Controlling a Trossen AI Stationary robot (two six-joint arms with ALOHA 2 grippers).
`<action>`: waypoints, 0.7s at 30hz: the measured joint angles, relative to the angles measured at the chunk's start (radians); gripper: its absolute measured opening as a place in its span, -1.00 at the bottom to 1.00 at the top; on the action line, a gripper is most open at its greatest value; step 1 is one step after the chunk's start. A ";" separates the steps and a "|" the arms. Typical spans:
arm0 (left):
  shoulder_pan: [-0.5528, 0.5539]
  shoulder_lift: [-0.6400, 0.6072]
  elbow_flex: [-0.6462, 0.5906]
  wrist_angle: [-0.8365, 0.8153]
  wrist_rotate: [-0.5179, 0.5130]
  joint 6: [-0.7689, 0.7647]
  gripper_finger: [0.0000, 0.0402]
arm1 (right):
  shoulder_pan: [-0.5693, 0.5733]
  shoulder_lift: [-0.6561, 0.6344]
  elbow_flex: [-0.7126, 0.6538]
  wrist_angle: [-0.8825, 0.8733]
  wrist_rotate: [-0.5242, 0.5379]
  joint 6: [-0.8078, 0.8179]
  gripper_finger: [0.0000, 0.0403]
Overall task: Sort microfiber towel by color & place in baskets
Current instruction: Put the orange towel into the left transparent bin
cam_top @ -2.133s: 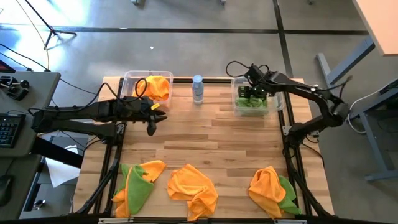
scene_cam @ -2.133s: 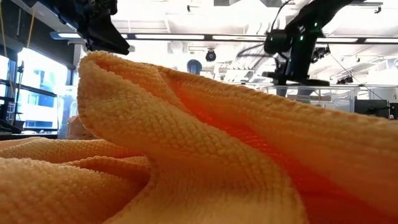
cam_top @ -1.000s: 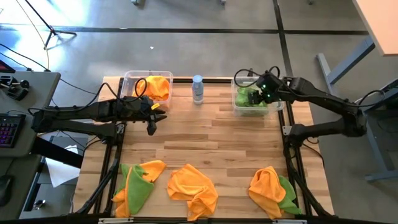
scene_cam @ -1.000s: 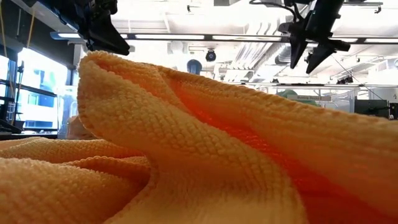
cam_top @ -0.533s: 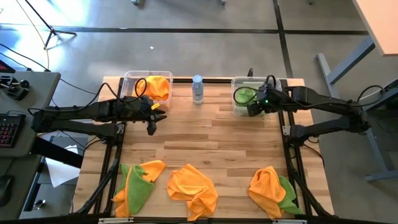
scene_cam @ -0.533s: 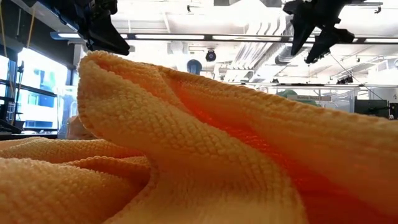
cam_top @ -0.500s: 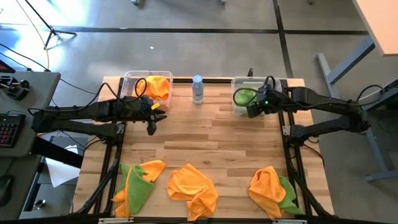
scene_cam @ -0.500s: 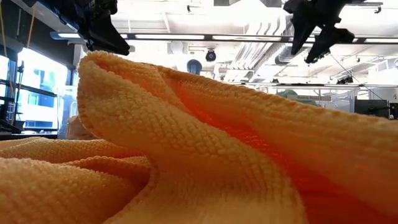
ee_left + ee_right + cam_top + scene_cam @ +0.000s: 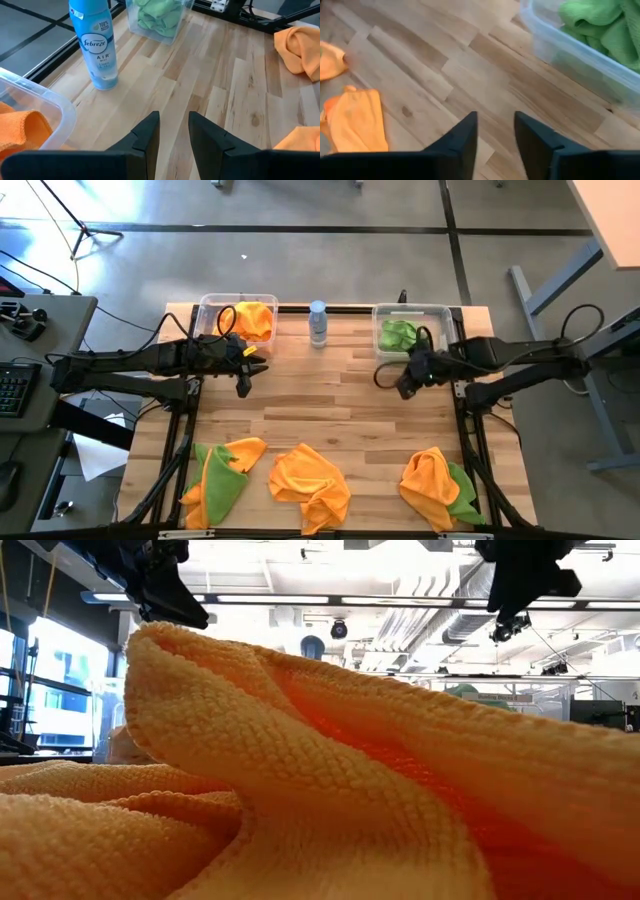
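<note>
- Right tool (image 9: pixel 402 376), fingers parted and empty, hangs near the green-towel basket (image 9: pixel 441 313); left tool (image 9: pixel 172 131) likewise grasps nothing.
- Risk: front-edge piles (image 9: pixel 438 487) overlap orange and green, so one pinch may lift both colours.

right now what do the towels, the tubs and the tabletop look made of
Orange towel: looped microfiber weave, matte. Left tub and right tub: clear glossy plastic, contents showing through. Tabletop: pale wood planks, probably butcher block, visible grain, satin finish.

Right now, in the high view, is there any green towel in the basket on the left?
No, the left basket holds only an orange towel; the green towels sit in the right basket.
</note>
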 joint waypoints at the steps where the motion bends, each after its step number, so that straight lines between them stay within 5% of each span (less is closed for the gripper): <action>1: 0.000 0.000 0.000 0.000 0.000 0.000 -0.55 | 0.021 0.000 0.000 0.000 0.009 0.000 -0.53; 7: 0.000 0.000 0.000 0.000 -0.003 -0.018 -0.55 | 0.120 0.000 0.000 0.000 0.068 -0.001 -0.97; 15: -0.003 0.000 0.000 0.004 -0.007 -0.035 -0.55 | 0.204 -0.001 -0.093 0.094 0.096 0.001 -0.94; 21: -0.080 0.023 0.016 -0.010 -0.118 -0.103 -0.55 | 0.250 0.000 -0.242 0.256 0.084 0.069 -0.97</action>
